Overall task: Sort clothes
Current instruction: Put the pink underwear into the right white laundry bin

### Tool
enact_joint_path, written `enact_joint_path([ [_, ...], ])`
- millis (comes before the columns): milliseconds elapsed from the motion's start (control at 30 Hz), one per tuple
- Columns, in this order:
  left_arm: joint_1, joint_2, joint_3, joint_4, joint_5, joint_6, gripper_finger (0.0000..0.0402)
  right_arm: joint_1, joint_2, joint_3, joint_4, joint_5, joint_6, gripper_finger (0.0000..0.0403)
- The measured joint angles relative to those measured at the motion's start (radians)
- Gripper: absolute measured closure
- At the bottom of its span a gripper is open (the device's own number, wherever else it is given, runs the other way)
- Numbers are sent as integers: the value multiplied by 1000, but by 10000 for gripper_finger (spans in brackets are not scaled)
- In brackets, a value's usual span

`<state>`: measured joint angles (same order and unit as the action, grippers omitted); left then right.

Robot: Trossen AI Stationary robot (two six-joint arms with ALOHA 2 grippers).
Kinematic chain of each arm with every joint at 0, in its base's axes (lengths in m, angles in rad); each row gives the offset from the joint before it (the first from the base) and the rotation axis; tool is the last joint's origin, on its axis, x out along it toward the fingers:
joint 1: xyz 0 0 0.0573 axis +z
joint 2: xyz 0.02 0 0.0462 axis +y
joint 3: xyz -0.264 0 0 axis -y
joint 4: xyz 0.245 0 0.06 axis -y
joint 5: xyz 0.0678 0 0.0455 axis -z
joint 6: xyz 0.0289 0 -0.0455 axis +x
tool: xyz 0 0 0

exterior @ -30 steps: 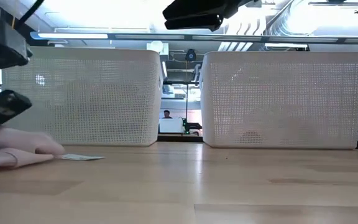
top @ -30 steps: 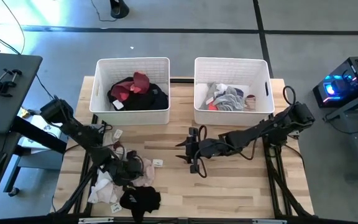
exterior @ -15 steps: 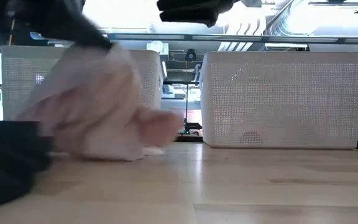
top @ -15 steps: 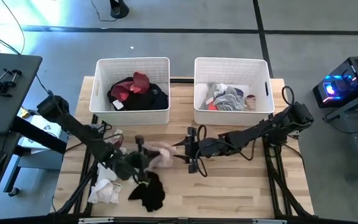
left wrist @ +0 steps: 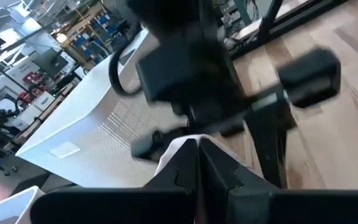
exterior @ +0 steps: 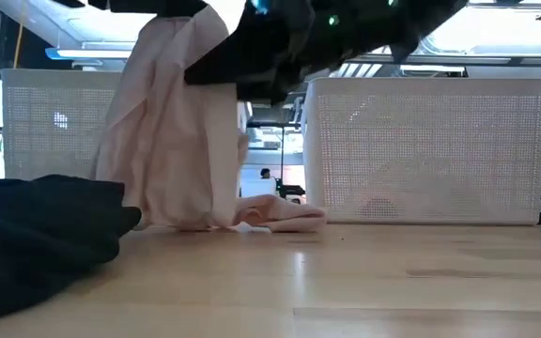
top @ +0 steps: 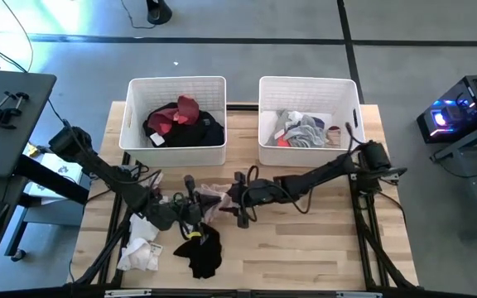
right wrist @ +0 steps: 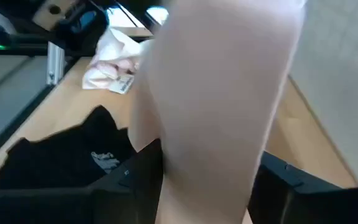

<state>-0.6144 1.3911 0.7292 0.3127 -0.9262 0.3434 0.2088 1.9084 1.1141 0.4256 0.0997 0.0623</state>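
A pale pink garment (top: 214,196) hangs over the table's middle from my left gripper (top: 197,199), which is shut on it. In the low view it drapes down (exterior: 172,122) and its lower end (exterior: 280,215) lies on the wood. My right gripper (top: 239,199) stands open at the garment's right, one finger on either side of the pink cloth (right wrist: 216,93). A black garment (top: 201,253) lies flat near the front edge, and a small white and pink heap (top: 139,253) lies left of it. My left gripper pinches the pink garment's upper part (left wrist: 180,147) between its two shut fingers, coming nearly level from the table's left. The garment hangs slack below the fingers, its lower end on the table. Whether my right gripper touches the cloth between its fingers, I cannot tell.
Two white bins stand at the back: the left bin (top: 136,116) holds black and maroon clothes, the right bin (top: 265,112) grey and white ones. Bare wood shows at the front right (top: 305,248).
My left gripper has risen and gone toward the table's middle, rolling its wrist, and has lifted the pink garment out of the heap so that it hangs. The black garment has slid a little rightward. My right gripper has come down and leftward, up to the pink garment.
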Motion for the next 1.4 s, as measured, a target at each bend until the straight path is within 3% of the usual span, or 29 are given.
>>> enact_joint_path([
  [167,0,0,0,6,-11,-1,400,-1,54,0,118,-4,17,282],
  [300,6,-2,0,-19,-190,-119,380,1,50,0,123,24,16,369],
  [367,4,-5,0,-58,-263,-147,356,2,39,0,108,57,8,393],
  [533,-20,-22,0,-143,-419,-252,288,8,-63,0,-38,213,10,391],
  [667,-49,-39,0,-257,-454,-335,251,42,-195,-1,-160,384,-51,398],
  [833,-53,-40,1,-352,-442,-488,237,84,-413,-1,-185,586,-305,400],
  [1000,-45,-40,1,-436,-420,-605,240,71,-644,-1,-149,630,-500,400],
  [1200,-32,-40,1,-456,-413,-652,240,-44,-855,0,-232,702,-560,401],
  [1300,-27,-40,1,-454,-412,-655,240,-147,-924,0,-389,784,-541,402],
  [1400,-26,-40,1,-451,-411,-655,240,-288,-974,0,-608,785,-388,402],
])
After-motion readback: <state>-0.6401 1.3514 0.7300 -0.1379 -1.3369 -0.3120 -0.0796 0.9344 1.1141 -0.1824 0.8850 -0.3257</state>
